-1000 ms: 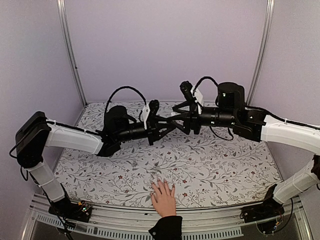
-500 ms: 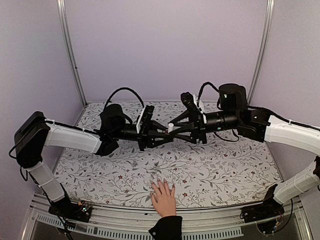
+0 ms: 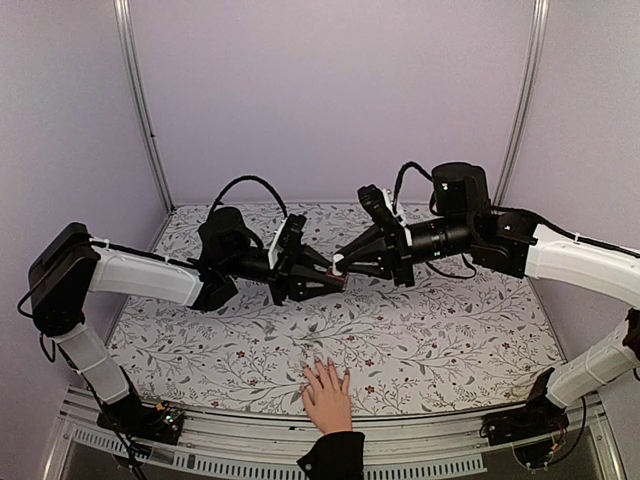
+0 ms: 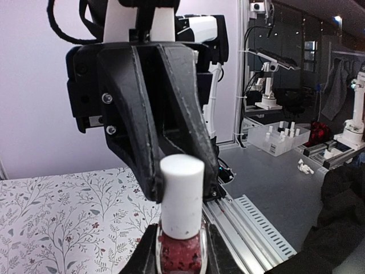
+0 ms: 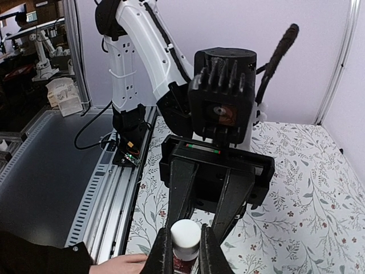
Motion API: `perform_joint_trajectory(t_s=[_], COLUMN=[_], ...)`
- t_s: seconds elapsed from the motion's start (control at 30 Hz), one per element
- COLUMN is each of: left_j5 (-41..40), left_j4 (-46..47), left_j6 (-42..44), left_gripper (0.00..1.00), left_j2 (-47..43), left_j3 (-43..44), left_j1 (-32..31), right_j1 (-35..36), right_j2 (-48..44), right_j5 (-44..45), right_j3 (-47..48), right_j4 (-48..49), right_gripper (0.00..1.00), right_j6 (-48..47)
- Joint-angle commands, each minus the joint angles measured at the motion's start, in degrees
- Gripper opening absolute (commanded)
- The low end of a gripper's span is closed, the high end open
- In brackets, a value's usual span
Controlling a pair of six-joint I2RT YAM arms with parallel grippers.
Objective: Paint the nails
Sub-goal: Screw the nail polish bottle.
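A small dark-red bottle (image 4: 181, 256) with a white cap (image 4: 181, 195) hangs in mid-air above the table's centre. My left gripper (image 3: 322, 281) is shut on its glass body. My right gripper (image 5: 185, 251) faces it from the other side, with its fingers (image 5: 162, 252) pressed against the white cap (image 5: 185, 233). In the top view the bottle (image 3: 337, 272) sits where the two grippers meet. A light-skinned hand (image 3: 327, 396) with a black cuff lies flat at the table's near edge, well below the grippers. Its nails (image 3: 322, 366) are tiny and pale.
A floral cloth (image 3: 440, 330) covers the table, and a metal rail (image 3: 230, 440) runs along its near edge. Purple walls and two upright posts (image 3: 140, 100) close the back. The hand's thumb edge (image 5: 117, 264) shows at the bottom of the right wrist view.
The right gripper moved level onto the bottle and shut on its cap. The left gripper moved toward the near edge with the bottle. The hand stayed still.
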Motion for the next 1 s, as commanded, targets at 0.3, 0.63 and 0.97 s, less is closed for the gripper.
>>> perform_joint_trajectory(t_s=[0.3, 0.63, 0.97], left_j5=[-14.32, -31.46, -46.86], left_j4=[-0.84, -0.27, 2.40], left_j6=[1.37, 1.09, 2.04], left_gripper=[0.00, 0.00, 0.00], left_j2=[-2.24, -1.75, 3.40], left_j3=[0.73, 0.98, 3.00], left_j1=[0.48, 0.35, -0.81], right_j1=[0.10, 0.11, 0.26], right_j2=[2.70, 4.74, 9.27], right_j5=[3.56, 15.37, 28.65], right_j3=[2.14, 1.96, 1.41], right_j4=[-0.59, 3.72, 10.73], right_gripper=[0.00, 0.00, 0.00], right_j6=[1.30, 5.78, 13.42])
